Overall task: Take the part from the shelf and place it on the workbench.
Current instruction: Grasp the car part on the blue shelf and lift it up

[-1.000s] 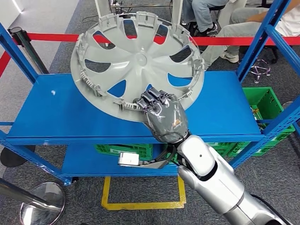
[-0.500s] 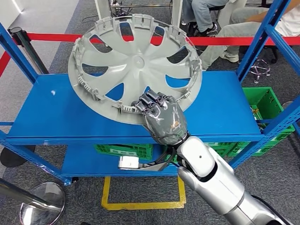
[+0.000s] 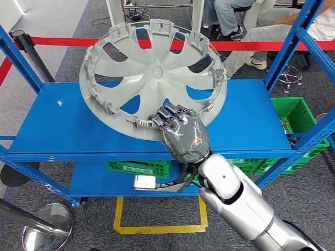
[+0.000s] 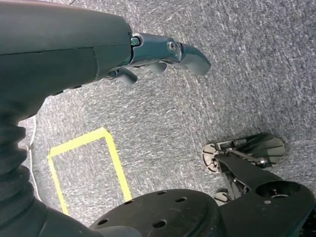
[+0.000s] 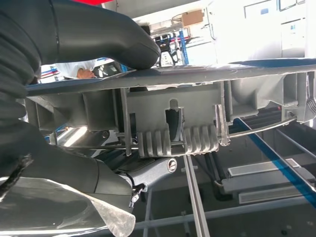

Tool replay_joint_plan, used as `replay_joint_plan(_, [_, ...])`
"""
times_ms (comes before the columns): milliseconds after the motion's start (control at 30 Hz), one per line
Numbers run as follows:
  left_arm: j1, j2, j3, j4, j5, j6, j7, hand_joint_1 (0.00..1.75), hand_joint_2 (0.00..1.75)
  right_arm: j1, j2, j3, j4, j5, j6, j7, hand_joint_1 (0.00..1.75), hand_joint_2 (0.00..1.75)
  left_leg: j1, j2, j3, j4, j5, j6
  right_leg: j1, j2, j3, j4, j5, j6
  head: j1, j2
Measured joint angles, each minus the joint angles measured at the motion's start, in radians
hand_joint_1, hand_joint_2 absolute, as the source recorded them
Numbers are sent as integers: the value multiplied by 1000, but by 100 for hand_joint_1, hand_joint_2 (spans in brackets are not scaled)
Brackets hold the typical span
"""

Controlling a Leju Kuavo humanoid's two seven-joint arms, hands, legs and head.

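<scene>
While the robot's silver right arm reaches up from the lower right of the head view, its dark grey right hand [image 3: 182,135] clasps the near rim of the large round grey plastic wheel cover [image 3: 154,70]. The right wrist view shows the thumb [image 5: 108,37] lying over one face of the rim and darker fingers [image 5: 123,180] pressing beneath the ribbed clip section, so the hold is a pinch on the edge alone. From that grip the disc extends away from the hand, its far edge tilted up and standing above the blue metal shelf [image 3: 59,128], its near edge low over the shelf's front. Almost all of the cover's weight therefore lies beyond the fingers, and any carry to the worktop likely hinges on the wrist resisting that leverage. The left hand [image 4: 156,52] hangs over grey carpet, fingers apart and holding nothing, far from the part; the right is plainly the working hand. Beyond the shelf runs a red barrier tape [image 3: 59,41], with seated people's legs [image 3: 253,39] behind it.
</scene>
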Motion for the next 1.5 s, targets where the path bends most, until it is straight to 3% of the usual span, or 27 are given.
replay_joint_plan(100, [0,0,0,0,0,0,6,0,175,0,0,1,0,3,0,1,175,175,-2,0,-1,2,-1,2,-1,0,0,-2,1,2,0,0])
replay_joint_plan(200, [0,2,0,0,0,0,11,0,175,0,0,5,0,6,0,2,175,175,-5,-1,-2,0,3,16,-3,-3,2,-9,9,13,-1,0])
replay_joint_plan(267, [-1,1,0,0,0,0,13,0,175,0,0,7,0,6,-1,3,175,175,0,-1,5,-22,20,26,0,9,-9,7,-6,17,1,0])
replay_joint_plan(300, [-2,1,0,0,1,-1,14,0,175,0,0,8,0,6,-1,4,175,175,4,-2,7,-32,26,30,1,20,-27,42,-29,18,3,0])
replay_joint_plan(367, [-3,0,0,0,1,-2,14,0,175,2,-2,9,0,7,-2,4,175,175,7,-4,5,-38,31,32,0,39,-89,168,-87,20,6,0])
replay_joint_plan(400, [-2,0,0,0,2,-3,14,0,175,4,-2,10,1,7,-2,4,175,175,7,-6,3,-37,32,32,-1,41,-120,229,-106,22,6,0])
replay_joint_plan(433, [-2,0,0,0,2,-4,16,0,175,6,-3,12,2,7,-2,3,175,175,8,-9,3,-36,32,31,-3,42,-139,263,-106,25,6,0])
replay_joint_plan(467, [-2,0,0,0,2,-5,17,0,175,8,-4,14,3,7,-2,3,175,175,10,-11,2,-33,31,29,-5,42,-141,259,-87,28,7,0])
replay_joint_plan(567, [-3,0,0,0,1,-6,22,0,175,9,-5,16,6,7,-2,3,175,175,16,-21,-4,-10,20,11,-14,47,-68,96,12,36,9,0])
replay_joint_plan(633, [-5,2,0,0,1,-5,24,0,175,9,-5,15,8,8,-5,4,175,175,15,-27,-22,11,18,-4,-14,54,-43,38,21,29,10,0])
replay_joint_plan(733, [-3,4,0,0,1,-4,28,0,175,14,-5,14,9,9,-8,4,175,175,14,-29,-40,21,19,-18,-13,55,-53,37,20,10,7,0])
replay_joint_plan(800, [-2,6,0,0,1,-4,29,0,175,16,-5,14,10,9,-8,4,175,175,16,-26,-59,66,-23,-27,-16,50,-59,37,27,-2,4,0])
replay_joint_plan(900, [-2,6,0,0,1,-4,30,0,175,16,-5,12,11,8,-9,7,175,175,19,-24,-123,249,-132,-37,-14,40,-76,37,40,-17,0,0])
replay_joint_plan(933, [-2,6,0,0,0,-4,30,0,175,16,-5,12,12,8,-9,8,175,175,19,-24,-132,288,-147,-37,-12,39,-82,37,44,-20,-1,0])
replay_joint_plan(967, [-2,6,0,0,0,-3,31,0,175,17,-5,11,12,7,-10,8,175,175,19,-24,-125,291,-142,-35,-11,38,-88,37,49,-21,0,0])
replay_joint_plan(1000, [-2,6,0,0,0,-3,31,0,175,17,-5,11,13,6,-10,8,175,175,19,-24,-99,255,-120,-31,-10,38,-94,37,55,-20,0,0])
replay_joint_plan(1067, [-4,7,0,0,0,-2,31,0,175,17,-5,10,13,3,-10,8,175,175,16,-23,-16,116,-64,-20,-8,37,-102,37,64,-16,0,0])
replay_joint_plan(1133, [-7,7,0,0,0,0,31,0,175,15,-5,8,12,-2,-10,9,175,175,11,-24,34,20,-40,-12,-7,36,-108,37,75,-7,0,0])
replay_joint_plan(1233, [-6,7,0,0,0,2,31,0,175,15,-5,5,12,-8,-9,10,175,175,9,-24,28,3,-26,-6,-8,35,-117,32,91,13,1,0])
replay_joint_plan(1267, [-6,6,0,0,0,3,31,0,175,16,-5,4,12,-10,-9,10,175,175,11,-22,23,-1,-15,-1,-7,37,-124,37,82,18,2,0])
replay_joint_plan(1333, [-6,5,0,-1,0,3,31,0,175,16,-5,1,12,-12,-8,10,175,175,15,-18,5,-9,7,10,-6,42,-151,98,16,23,5,0])
replay_joint_plan(1400, [-6,5,0,-1,0,3,31,0,175,16,-5,-1,12,-14,-8,9,175,175,11,-18,-19,-8,25,16,-4,43,-181,216,-72,24,8,0])
replay_joint_plan(1433, [-6,5,0,-1,0,3,31,0,175,16,-5,-1,13,-15,-8,9,175,175,9,-18,-32,-8,35,16,-4,43,-189,269,-96,24,7,0])
replay_joint_plan(1467, [-6,5,0,-1,0,3,31,0,175,17,-6,-1,13,-16,-7,9,175,175,7,-18,-45,-6,44,16,-3,42,-184,295,-97,23,7,0])
replay_joint_plan(1500, [-6,4,0,-1,0,3,30,0,175,17,-6,-1,13,-17,-7,9,175,175,5,-18,-58,-5,53,16,-2,42,-165,289,-80,21,7,0])
